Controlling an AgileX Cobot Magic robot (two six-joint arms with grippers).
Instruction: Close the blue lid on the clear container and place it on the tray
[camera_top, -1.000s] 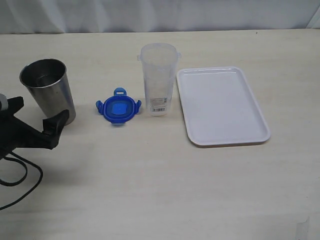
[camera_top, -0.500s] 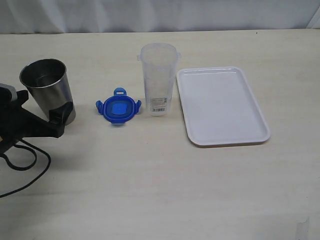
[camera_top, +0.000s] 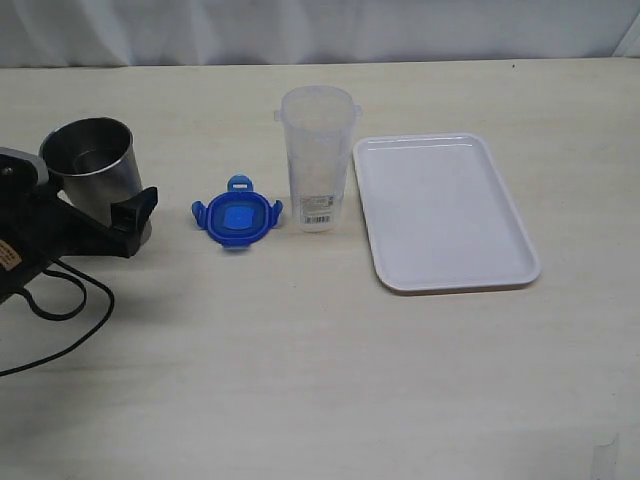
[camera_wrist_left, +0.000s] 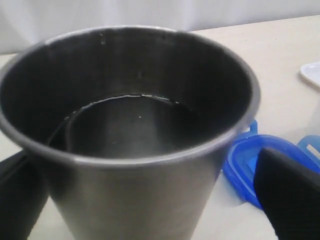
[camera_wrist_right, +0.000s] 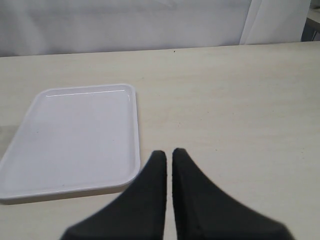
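Exterior view: on the table (camera_top: 300, 380), the clear container (camera_top: 318, 160) stands upright between the flat-lying blue lid (camera_top: 237, 217) and the tray (camera_top: 445, 210), which is nearer the right edge. Left wrist view: the left jaws are spread wide, straddling a steel cup (camera_wrist_left: 130, 150). Right wrist view: the right jaws are clenched, empty, beside the tray.

The exterior camera looks steeply down from the near side of the surface (camera_top: 320, 380), across to its far edge. The left wrist camera sits very close to the steel cup (camera_wrist_left: 130, 125), peering into its mouth. It shares that cup and the blue lid (camera_wrist_left: 245, 160) with the exterior view. The right wrist camera rides low, facing the far edge past the right pincer (camera_wrist_right: 169, 153), and shares the tray (camera_wrist_right: 75, 135).
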